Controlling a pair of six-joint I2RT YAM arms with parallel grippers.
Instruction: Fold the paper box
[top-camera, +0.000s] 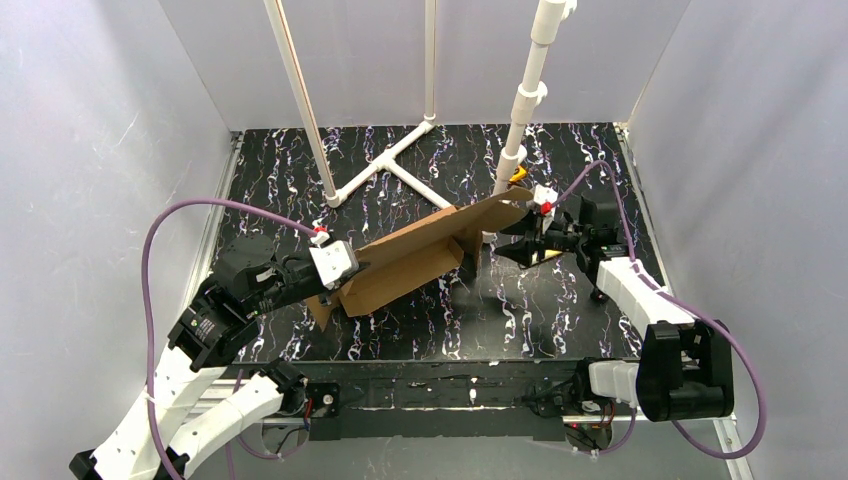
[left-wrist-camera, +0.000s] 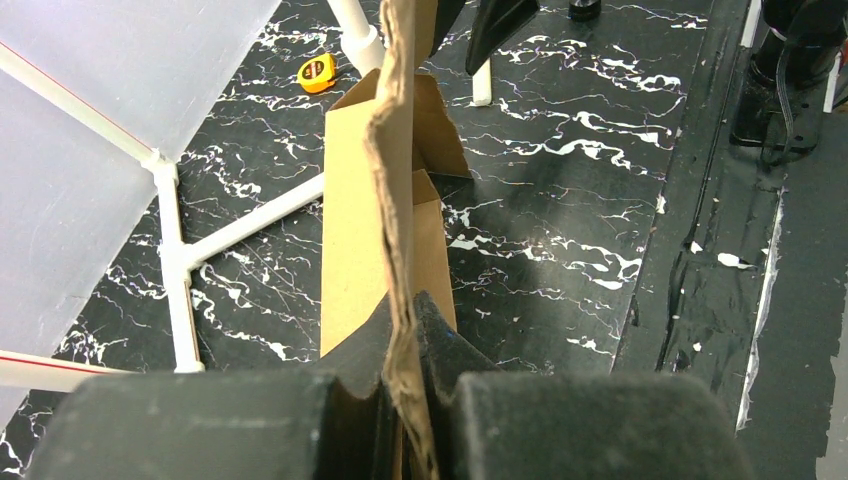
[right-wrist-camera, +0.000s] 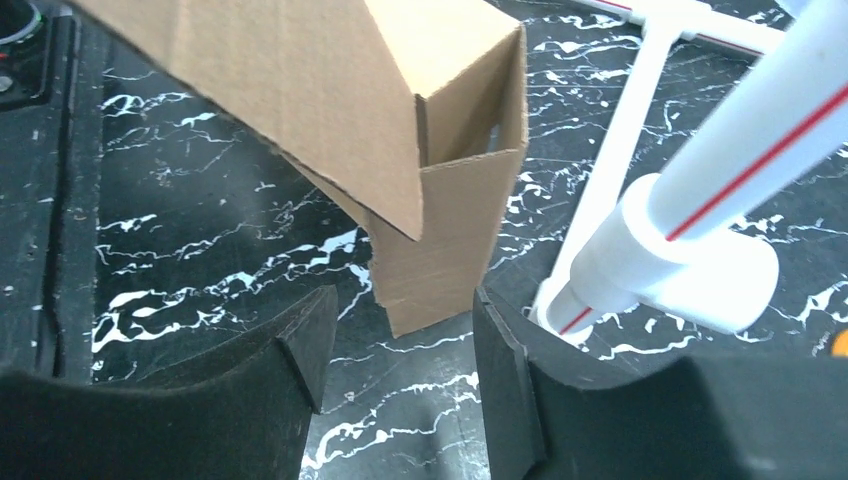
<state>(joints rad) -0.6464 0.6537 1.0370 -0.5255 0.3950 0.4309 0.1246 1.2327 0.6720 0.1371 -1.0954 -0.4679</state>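
At table (top-camera: 560, 310) centre, paper box (top-camera: 410, 262) half-folded, tilted; left jaws clamp its edge, right jaws wide.

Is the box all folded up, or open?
Only partly folded. The box has one corner standing, but a long flap sticks out flat, pinched by the left gripper.

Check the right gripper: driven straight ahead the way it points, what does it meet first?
Probably the brown corrugated cardboard box: its hanging end panel sits just ahead of the open right gripper, in line with its finger gap. The white plastic pipe stands off to the side. Depth unclear.
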